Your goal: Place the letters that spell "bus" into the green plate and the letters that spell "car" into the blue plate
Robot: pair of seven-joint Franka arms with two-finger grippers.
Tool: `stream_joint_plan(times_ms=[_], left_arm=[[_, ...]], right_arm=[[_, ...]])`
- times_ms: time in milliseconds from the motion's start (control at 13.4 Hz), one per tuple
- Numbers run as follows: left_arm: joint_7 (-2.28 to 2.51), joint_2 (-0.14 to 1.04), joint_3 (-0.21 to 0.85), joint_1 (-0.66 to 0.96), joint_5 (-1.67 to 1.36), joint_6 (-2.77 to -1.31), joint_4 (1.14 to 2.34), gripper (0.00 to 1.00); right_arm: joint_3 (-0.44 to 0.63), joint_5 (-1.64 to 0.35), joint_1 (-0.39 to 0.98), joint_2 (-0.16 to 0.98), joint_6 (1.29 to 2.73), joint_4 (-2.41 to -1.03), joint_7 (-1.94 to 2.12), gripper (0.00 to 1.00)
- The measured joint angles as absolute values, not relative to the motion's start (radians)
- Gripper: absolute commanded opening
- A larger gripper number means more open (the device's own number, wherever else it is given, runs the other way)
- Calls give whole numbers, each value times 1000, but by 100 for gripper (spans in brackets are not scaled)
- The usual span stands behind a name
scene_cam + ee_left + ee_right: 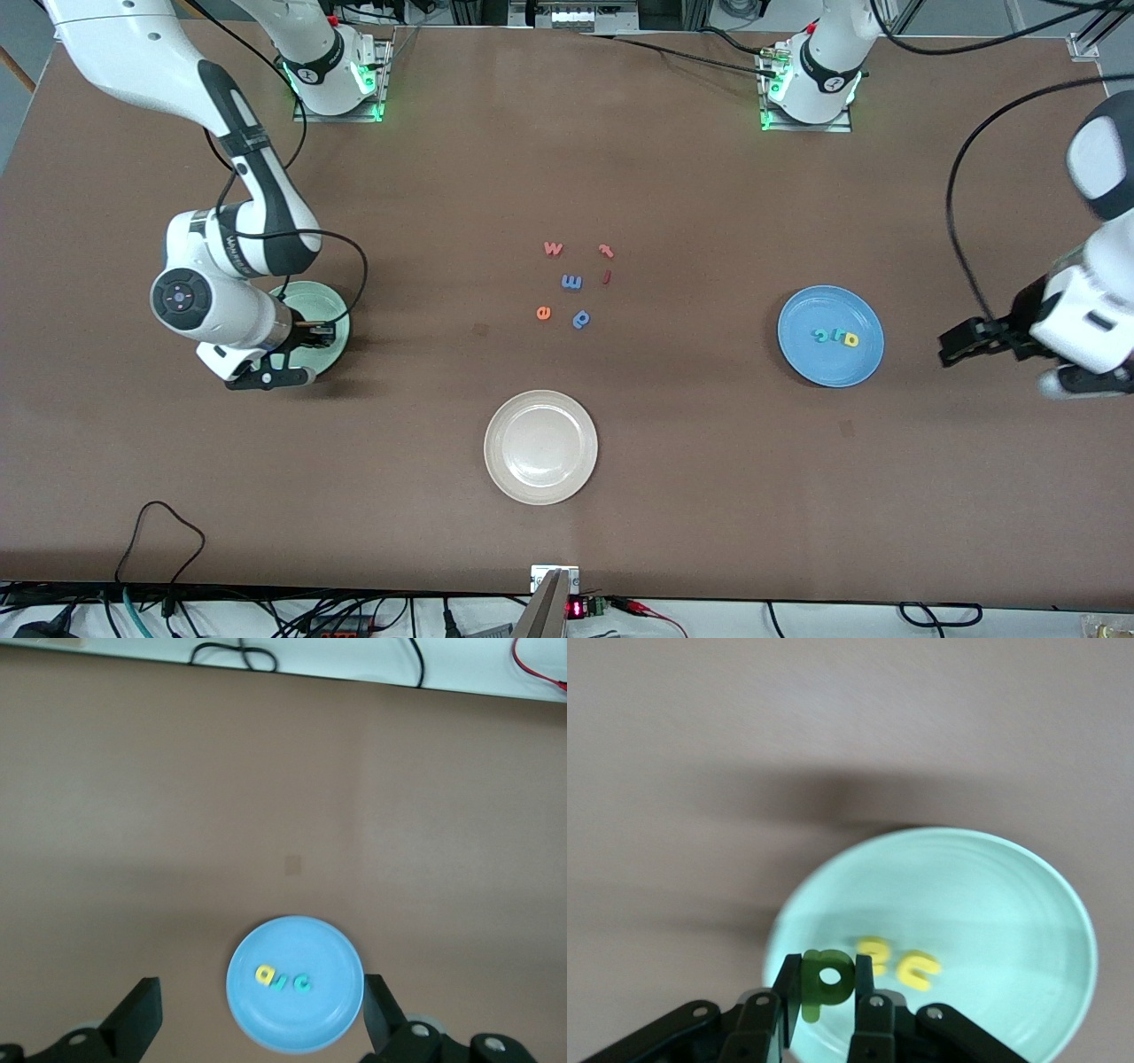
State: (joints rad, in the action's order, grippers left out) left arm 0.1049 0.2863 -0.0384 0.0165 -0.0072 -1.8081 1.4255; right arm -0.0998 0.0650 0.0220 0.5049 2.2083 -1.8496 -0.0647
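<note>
Right end effector (824,988) pinches the tiny green foam "b" (826,979) by its edges, over the round pale mint-green plate (1028,904), just above the yellow foam "u" (919,971) and "s" (873,954). Featherlight, squashy; gentle release should do. Left end effector (261,1028) waits spread above the round blue plate (328,1014) holding "car" (282,979).

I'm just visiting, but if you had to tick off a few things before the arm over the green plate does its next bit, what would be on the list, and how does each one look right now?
1. Green "b" pinched in the right gripper: ok.
2. Right gripper over the green plate: ok.
3. Yellow "u" and yellow "s" already in that plate: ok.
4. Drop spot free of those two letters: cannot tell, they lie close to the "b".
5. Blue plate holds its three letters: ok.
6. Left gripper open, waiting off to the side of the blue plate: ok.
</note>
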Motion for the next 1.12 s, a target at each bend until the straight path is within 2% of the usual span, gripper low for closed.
stream_joint_plan(times_ms=[75, 150, 225, 300, 674, 1123], left_arm=[[94, 260, -41, 0, -11, -1761, 1425, 100], [87, 238, -41, -11, -13, -1721, 1426, 100], [83, 218, -41, -14, -13, -1695, 1430, 100], [79, 201, -38, -12, -13, -1682, 1441, 100], [73, 116, -23, 3, -13, -1678, 1556, 100], [71, 32, -21, 1, -13, -1678, 1656, 100]], right_arm=[[-99, 65, 1, 507, 2208, -1864, -43, 42], [-99, 65, -17, 509, 2208, -1876, -23, 73], [-99, 65, -33, 510, 2208, -1886, -11, 95], [-99, 65, -46, 512, 2208, -1891, 0, 100], [-107, 65, -54, 462, 2191, -1857, 8, 100], [-118, 65, -13, 259, 1865, -1674, 9, 100]])
